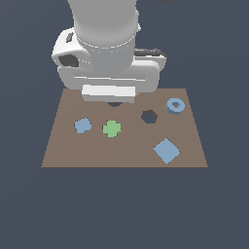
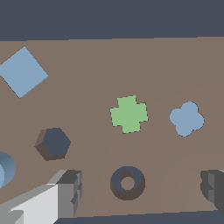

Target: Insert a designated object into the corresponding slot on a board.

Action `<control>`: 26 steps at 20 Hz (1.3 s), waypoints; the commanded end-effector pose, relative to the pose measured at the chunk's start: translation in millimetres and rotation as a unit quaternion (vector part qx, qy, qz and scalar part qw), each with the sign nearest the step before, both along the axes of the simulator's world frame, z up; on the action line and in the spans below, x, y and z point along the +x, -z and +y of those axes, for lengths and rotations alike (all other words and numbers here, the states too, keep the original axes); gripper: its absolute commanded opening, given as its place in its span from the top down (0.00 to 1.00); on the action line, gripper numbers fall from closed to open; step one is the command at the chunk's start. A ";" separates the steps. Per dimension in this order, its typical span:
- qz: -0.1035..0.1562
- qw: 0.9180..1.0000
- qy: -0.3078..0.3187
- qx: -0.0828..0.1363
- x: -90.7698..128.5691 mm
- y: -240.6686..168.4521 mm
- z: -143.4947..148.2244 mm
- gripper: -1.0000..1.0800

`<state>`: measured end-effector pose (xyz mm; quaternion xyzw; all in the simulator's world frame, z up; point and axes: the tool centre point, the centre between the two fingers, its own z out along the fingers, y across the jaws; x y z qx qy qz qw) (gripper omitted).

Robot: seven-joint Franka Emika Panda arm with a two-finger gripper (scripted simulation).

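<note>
The light blue ring (image 1: 175, 106) lies on the brown board (image 1: 131, 151) near its far corner on the exterior view's right; only its edge (image 2: 3, 170) shows in the wrist view. The ring-shaped slot (image 2: 116, 183) with its brown centre peg lies between my fingers; in the exterior view only a dark sliver of it (image 1: 115, 103) shows under my hand. My gripper (image 2: 142, 190) is open and empty, hovering above the slot, with one finger (image 2: 70, 192) on each side. The ring is well off to the side of the gripper.
A dark hexagonal hole (image 1: 149, 116) sits between the slot and the ring. A blue rounded blob (image 1: 83, 126), a green cross (image 1: 112, 128) and a blue square block (image 1: 166, 151) are on the board nearer the front. The arm's body hides the board's far edge.
</note>
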<state>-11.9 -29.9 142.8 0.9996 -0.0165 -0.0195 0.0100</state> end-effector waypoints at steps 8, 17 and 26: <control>-0.002 1.000 0.003 0.001 -5.2 7.5 16.8 0.04; -0.008 1.000 0.014 0.004 -24.3 37.9 85.3 0.04; -0.016 0.999 0.027 0.008 -42.4 75.4 170.7 0.04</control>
